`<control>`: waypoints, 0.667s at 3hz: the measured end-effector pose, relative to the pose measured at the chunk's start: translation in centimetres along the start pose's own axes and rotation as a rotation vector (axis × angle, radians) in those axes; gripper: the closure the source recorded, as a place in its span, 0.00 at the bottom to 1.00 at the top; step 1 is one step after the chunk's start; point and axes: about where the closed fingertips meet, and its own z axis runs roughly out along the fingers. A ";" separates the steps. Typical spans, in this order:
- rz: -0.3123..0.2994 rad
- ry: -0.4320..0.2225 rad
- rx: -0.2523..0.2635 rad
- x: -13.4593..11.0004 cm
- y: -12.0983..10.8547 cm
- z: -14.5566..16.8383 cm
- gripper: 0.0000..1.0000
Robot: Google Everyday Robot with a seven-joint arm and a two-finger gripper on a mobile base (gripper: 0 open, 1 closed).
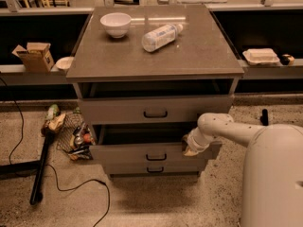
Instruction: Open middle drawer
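Observation:
The middle drawer (123, 153) is a wide grey flat front with a small dark handle (155, 157). It stands pulled out a little from the cabinet, with a dark gap above it. My gripper (189, 148) is at the right part of the drawer's upper edge, to the right of the handle, at the end of my white arm (222, 126). The larger top drawer (118, 110) also stands slightly out. The smallest bottom drawer (128, 169) sits further back than the middle one.
On the cabinet top (113, 56) are a white bowl (116, 23) and a plastic bottle (161, 36) lying on its side. A wire basket of clutter (73, 136), a dark pole (40, 167) and cables lie on the floor at the left. My white base (274, 178) is at the right.

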 end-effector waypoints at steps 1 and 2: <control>0.000 0.000 0.000 0.0 0.0 0.0 0.36; 0.000 0.000 0.000 0.0 0.0 0.0 0.13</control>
